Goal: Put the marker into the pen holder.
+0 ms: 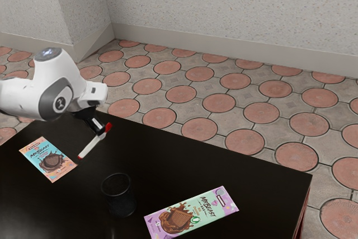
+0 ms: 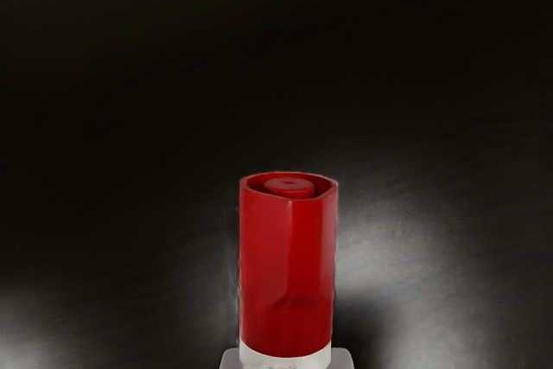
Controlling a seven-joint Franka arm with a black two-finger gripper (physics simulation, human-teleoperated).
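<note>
The gripper (image 1: 101, 132) is closed on the tilted marker (image 1: 91, 145), its red cap jutting past the fingertips. Toward the exterior view's right from the gripper stands the pen holder (image 1: 119, 196); toward its left lies a chocolate bar (image 1: 49, 159).

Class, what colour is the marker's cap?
The cap of the marker is plain red, seen best in the wrist view.
</note>
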